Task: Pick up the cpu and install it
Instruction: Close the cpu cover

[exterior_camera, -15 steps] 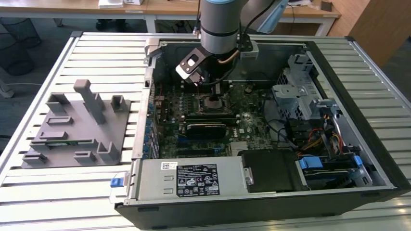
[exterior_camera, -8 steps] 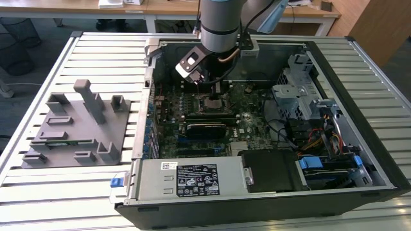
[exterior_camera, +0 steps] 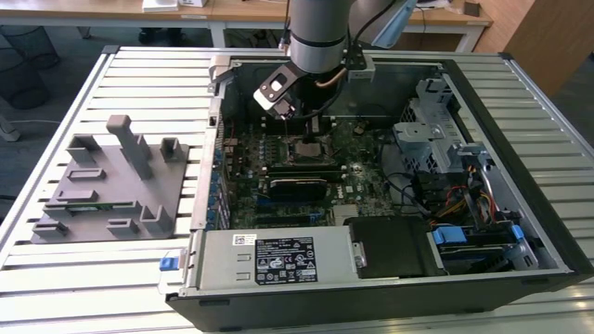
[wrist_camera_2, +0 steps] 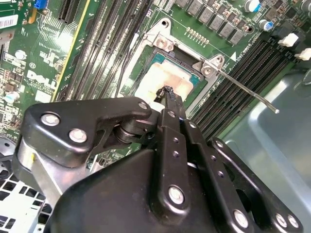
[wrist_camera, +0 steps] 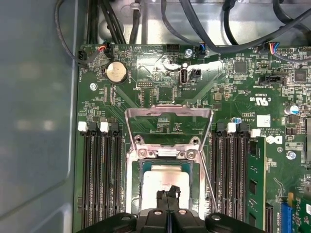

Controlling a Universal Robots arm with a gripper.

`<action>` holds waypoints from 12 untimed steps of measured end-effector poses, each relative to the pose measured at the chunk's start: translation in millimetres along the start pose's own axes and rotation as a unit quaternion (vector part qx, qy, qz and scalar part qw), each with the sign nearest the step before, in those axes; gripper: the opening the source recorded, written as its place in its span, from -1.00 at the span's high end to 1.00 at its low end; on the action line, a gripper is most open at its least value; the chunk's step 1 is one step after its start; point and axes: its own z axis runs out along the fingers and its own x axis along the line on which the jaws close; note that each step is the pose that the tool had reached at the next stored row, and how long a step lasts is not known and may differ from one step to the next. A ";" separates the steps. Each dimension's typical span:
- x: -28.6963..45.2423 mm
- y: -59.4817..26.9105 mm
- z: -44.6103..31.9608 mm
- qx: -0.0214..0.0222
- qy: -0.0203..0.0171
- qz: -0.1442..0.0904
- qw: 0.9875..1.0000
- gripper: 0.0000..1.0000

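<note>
The small square silver-grey cpu (wrist_camera: pixel 163 175) is sitting in the socket of the green circuit board (wrist_camera: pixel 160 92). The gripper (wrist_camera: pixel 168 195) is holding its black fingers (wrist_camera: pixel 163 198) tip to tip above the cpu's metal top. The silver metal retention frame (wrist_camera: pixel 168 111) is lying open on the socket's far side from the fingers. Black memory slots (wrist_camera: pixel 102 179) are flanking the socket.

Cpu (wrist_camera: pixel 156 175) (wrist_camera_2: pixel 171 77): small flat square chip with a pale silver-beige metal top over a thin dark green rim, seen in both wrist views. It lies flat, top face up, seated square in the socket (wrist_camera: pixel 136 191) on the green motherboard (wrist_camera: pixel 160 87). The socket's metal retention frame (wrist_camera: pixel 167 114) is swung open, leaving the chip uncovered, between two banks of black memory slots (wrist_camera: pixel 102 179).
</note>
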 end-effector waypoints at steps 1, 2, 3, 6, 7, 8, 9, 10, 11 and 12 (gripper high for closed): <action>0.0 0.0 -0.4 0.000 0.000 0.000 1.000 0.79; 0.0 0.0 -0.9 0.000 0.000 0.000 1.000 0.79; 0.0 0.0 -1.5 0.000 0.000 0.000 1.000 0.79; 0.1 0.0 -2.9 0.000 0.000 0.000 1.000 0.79; 0.1 0.1 -3.3 0.000 0.000 0.000 1.000 0.79; 0.1 0.1 -3.9 0.000 0.000 0.000 1.000 0.79; 0.2 0.1 -4.7 0.000 0.000 0.000 1.000 0.79; 0.2 0.1 -5.5 0.000 0.000 0.000 1.000 0.79; 0.2 0.1 -6.4 0.000 0.000 0.000 1.000 0.79; 0.2 0.1 -7.0 0.000 0.000 0.000 1.000 0.79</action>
